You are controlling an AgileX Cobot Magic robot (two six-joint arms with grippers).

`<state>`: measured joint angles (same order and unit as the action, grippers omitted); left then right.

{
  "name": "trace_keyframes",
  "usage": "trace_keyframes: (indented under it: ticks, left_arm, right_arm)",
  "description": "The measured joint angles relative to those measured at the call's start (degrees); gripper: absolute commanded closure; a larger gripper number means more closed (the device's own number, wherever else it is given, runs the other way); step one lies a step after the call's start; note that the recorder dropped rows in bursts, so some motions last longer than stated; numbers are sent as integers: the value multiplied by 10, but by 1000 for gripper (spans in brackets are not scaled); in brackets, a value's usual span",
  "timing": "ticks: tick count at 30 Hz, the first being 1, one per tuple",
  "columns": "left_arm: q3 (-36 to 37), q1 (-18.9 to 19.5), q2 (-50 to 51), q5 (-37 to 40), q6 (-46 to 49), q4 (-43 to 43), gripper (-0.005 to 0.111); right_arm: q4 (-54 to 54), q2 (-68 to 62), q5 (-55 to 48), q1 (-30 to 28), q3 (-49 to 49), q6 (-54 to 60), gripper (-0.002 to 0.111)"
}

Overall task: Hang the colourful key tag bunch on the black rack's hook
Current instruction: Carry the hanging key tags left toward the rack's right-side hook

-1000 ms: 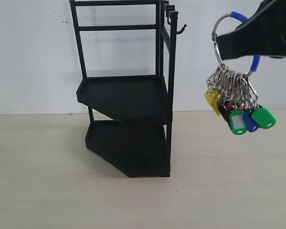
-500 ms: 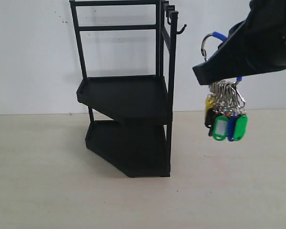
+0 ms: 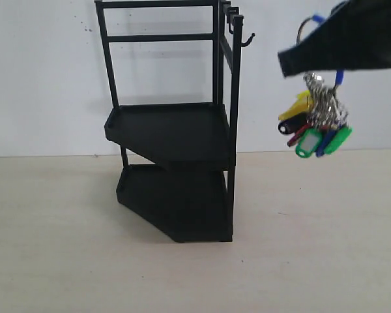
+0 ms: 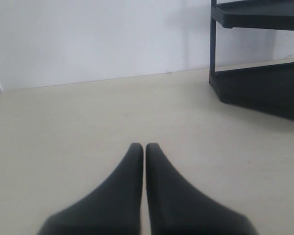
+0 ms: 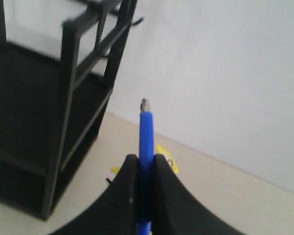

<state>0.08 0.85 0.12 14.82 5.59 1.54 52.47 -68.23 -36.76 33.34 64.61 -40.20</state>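
Observation:
The colourful key tag bunch (image 3: 316,124) hangs in the air to the right of the black rack (image 3: 173,130), its tags swung out sideways. My right gripper (image 3: 293,62) is shut on the bunch's blue loop (image 5: 145,132), which stands up between the fingers in the right wrist view. The hook (image 3: 248,40) juts from the rack's front corner post top, left of the gripper and a little higher; the hook (image 5: 135,21) is bare. My left gripper (image 4: 144,146) is shut on nothing, low over the table, out of the exterior view.
More small hooks (image 3: 231,13) sit further back on the rack's top rail. The rack's two angular trays (image 3: 169,127) hold nothing. A white wall (image 3: 45,78) stands close behind, and the beige table (image 3: 313,261) spreads around the rack.
My right gripper has risen with the bunch after dipping left and down; the tags have swung up and out to the left. The rack has not moved.

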Motion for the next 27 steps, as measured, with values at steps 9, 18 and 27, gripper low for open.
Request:
trace_keyframes:
  ticks: [9, 18, 27]
  left_arm:
    - [0, 0, 0, 0, 0, 0, 102]
    - [0, 0, 0, 0, 0, 0, 102]
    - [0, 0, 0, 0, 0, 0, 102]
  right_arm:
    - [-5, -39, 76, -13, -7, -19, 108]
    - [61, -100, 85, -56, 7, -48, 108]
    - [86, -139, 91, -68, 106, -85, 108]
